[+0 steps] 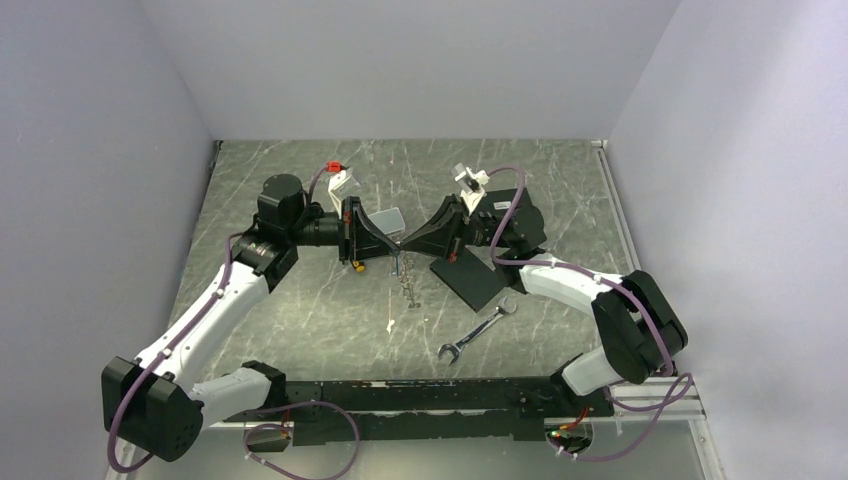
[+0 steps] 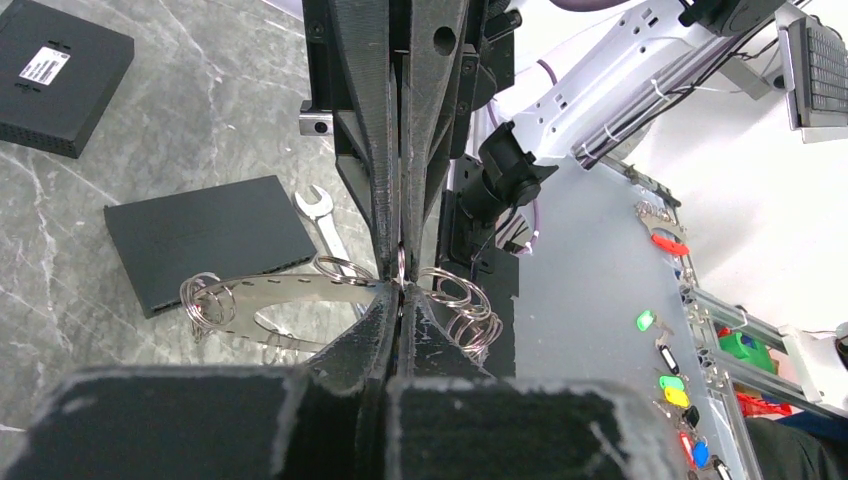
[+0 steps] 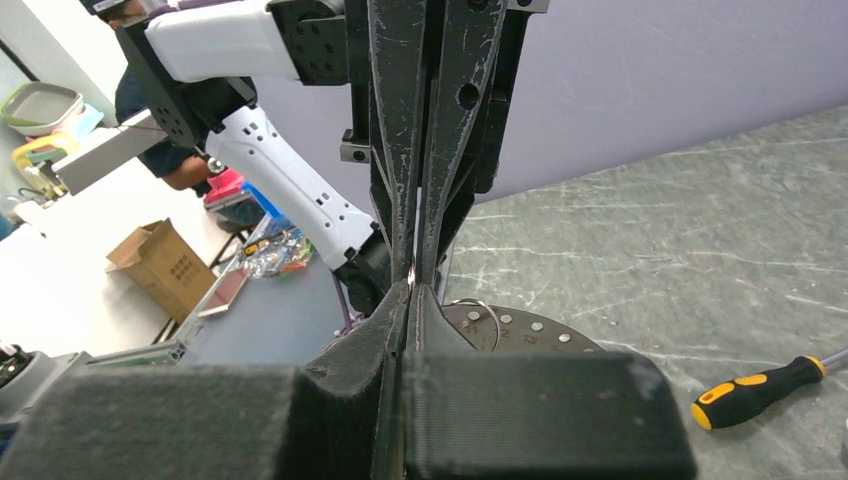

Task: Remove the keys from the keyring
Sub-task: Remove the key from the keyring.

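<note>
Grey metal keyring (image 2: 401, 262) is pinched at frame centre, with left pincer (image 1: 394, 243) and right pincer (image 1: 410, 244) both clamped narrow on it, tip to tip. Small rings are hung just below, over the tabletop (image 1: 300, 320). Risk: the thin ring may be slipped or bent by uneven pulling, and small rings dropped. Wrench (image 1: 478, 334) and black flat rectangle (image 1: 478, 283) are placed lower right; screwdriver (image 3: 760, 390) is nearby.

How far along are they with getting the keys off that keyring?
Done: no keys visibly on it. In hand: left claw and right claw pinch the keyring tip to tip, above the table. To do: small empty rings dangle from it, so what remains is unclear.
</note>
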Robot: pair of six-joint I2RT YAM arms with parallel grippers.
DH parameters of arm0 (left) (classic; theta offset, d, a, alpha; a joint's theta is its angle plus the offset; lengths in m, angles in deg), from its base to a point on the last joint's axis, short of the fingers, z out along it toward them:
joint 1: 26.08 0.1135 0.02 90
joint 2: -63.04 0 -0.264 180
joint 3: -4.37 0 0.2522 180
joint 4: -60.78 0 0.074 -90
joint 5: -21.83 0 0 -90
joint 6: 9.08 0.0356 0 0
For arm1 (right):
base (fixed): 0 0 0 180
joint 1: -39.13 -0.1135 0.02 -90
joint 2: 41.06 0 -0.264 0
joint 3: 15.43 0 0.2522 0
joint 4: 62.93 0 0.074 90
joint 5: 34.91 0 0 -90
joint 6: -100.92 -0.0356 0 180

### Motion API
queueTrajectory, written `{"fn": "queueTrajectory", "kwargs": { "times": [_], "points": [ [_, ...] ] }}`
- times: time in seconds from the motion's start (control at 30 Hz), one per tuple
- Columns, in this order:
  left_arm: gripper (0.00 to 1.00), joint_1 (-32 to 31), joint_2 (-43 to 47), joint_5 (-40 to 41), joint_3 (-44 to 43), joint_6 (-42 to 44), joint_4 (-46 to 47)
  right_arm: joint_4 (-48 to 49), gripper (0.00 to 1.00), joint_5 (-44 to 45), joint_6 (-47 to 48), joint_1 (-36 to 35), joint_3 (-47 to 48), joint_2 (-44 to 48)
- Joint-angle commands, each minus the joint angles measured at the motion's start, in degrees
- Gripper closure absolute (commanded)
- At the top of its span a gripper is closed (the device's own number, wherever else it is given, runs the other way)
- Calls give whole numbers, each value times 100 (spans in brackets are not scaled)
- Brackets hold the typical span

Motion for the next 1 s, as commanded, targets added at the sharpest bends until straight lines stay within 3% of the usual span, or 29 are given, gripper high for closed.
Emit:
{"fn": "queueTrajectory", "kwargs": {
  "times": [0.0,0.33,0.47,0.67,0.97],
  "points": [
    [100,-42,55,94,-230,24,-78,236,100,36,148,-17,15,35],
    [100,-51,-318,247,-1347,1600,-2771,-1358,62,-520,1287,204,443,260],
    [100,-55,-601,321,-1830,2273,-3730,-2794,56,-831,2244,265,812,367],
    [100,-66,-1008,688,-2430,2595,-4849,-7220,53,-533,5711,253,2286,486],
    [100,-228,-1509,1020,-3017,2760,-5684,-9743,48,230,7587,-318,3403,494]
  ]
}}
